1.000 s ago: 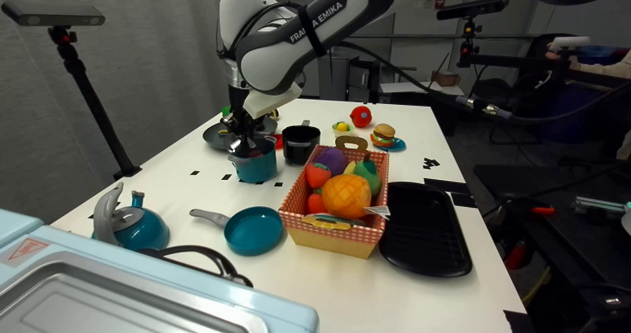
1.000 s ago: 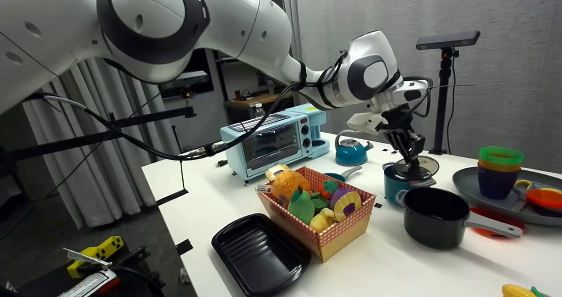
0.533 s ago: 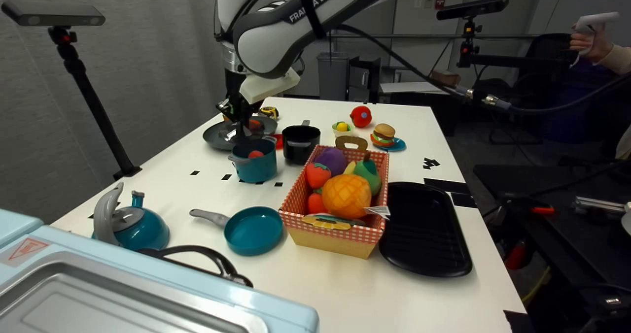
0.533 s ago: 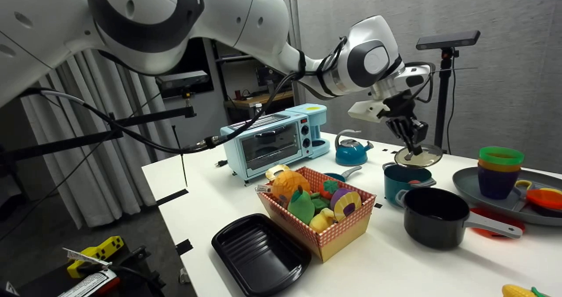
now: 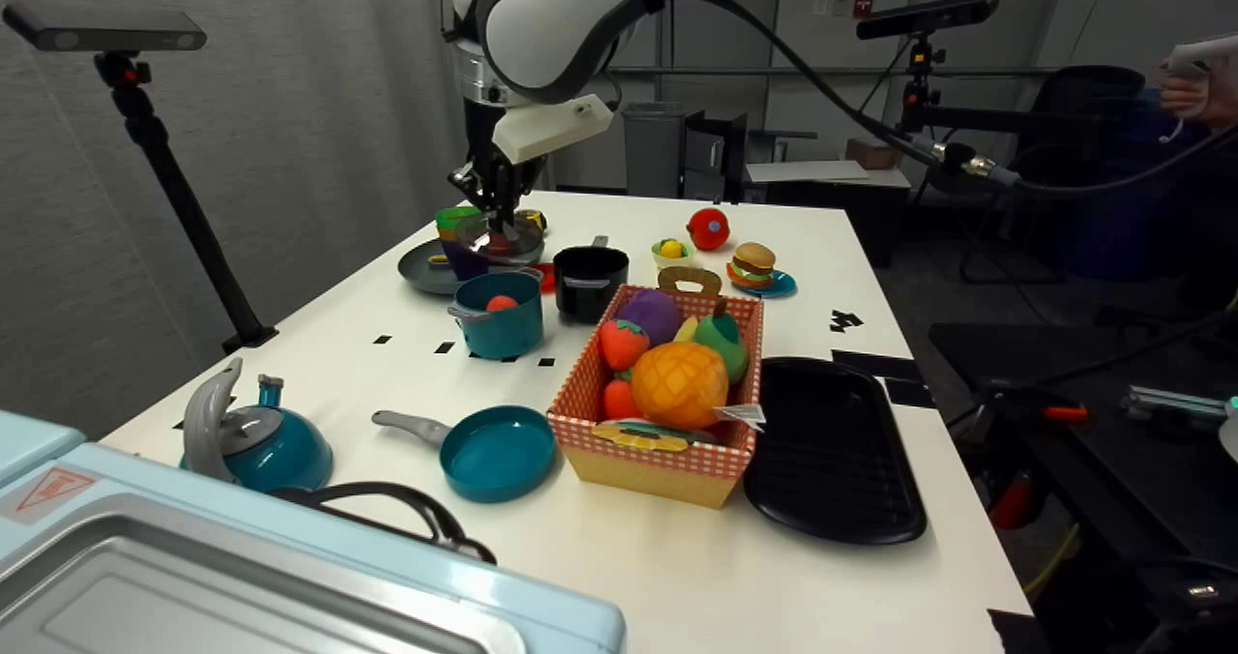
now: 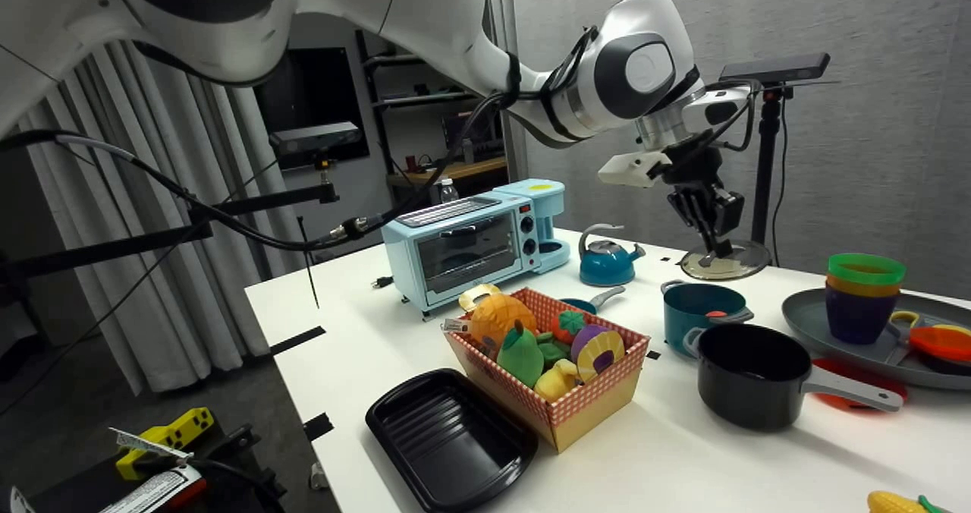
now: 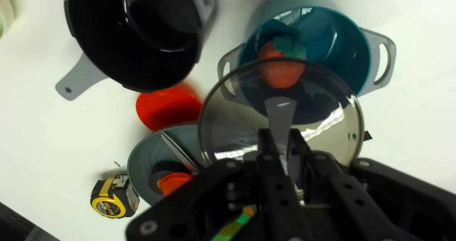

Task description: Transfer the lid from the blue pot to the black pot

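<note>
Fingers (image 7: pixel 266 145) pinched nearly together on the grey handle (image 7: pixel 280 112) of the see-thru lid (image 6: pixel 737 264), up in the air & apart from the blue pot (image 5: pixel 503 333) (red-&-green toy (image 7: pixel 267 52) inside), overlapping part of that pot in the wrist view; black pot (image 6: pixel 747 388) just beside the blue, same white surface (image 6: pixel 667 460).

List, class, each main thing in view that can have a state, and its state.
Blue pot, uncovered, red toy inside
Black pot, uncovered
Lid, lifted, on neither pot
Gripper, shut on lid
Basket, holding toy fruit
Cups, stacked
Oven door, shut
Kettle, upright
Teal pan, uncovered
</note>
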Motion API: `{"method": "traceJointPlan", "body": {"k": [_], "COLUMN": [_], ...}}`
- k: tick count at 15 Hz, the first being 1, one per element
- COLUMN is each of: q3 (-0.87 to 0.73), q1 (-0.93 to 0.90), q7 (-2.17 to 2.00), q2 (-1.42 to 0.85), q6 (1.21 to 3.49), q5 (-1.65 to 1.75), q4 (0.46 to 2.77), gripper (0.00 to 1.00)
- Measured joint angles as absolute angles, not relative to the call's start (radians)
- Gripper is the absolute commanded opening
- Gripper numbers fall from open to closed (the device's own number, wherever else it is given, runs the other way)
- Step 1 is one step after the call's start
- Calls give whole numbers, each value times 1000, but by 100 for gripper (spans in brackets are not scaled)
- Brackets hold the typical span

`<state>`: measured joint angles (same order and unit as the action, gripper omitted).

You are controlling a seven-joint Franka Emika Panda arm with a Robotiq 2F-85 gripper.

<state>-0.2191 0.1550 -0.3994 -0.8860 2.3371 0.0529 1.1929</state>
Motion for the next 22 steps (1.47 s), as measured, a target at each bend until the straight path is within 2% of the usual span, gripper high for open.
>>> {"method": "traceJointPlan", "body": {"k": [11, 22], "q3": [-273, -321], "q1": [145, 149], "q7": [-399, -401], "q2": [-765, -741], "q6": [2397, 2461], "q5": [84, 84], "q4": [1497, 1582], "gripper": [4, 4]}}
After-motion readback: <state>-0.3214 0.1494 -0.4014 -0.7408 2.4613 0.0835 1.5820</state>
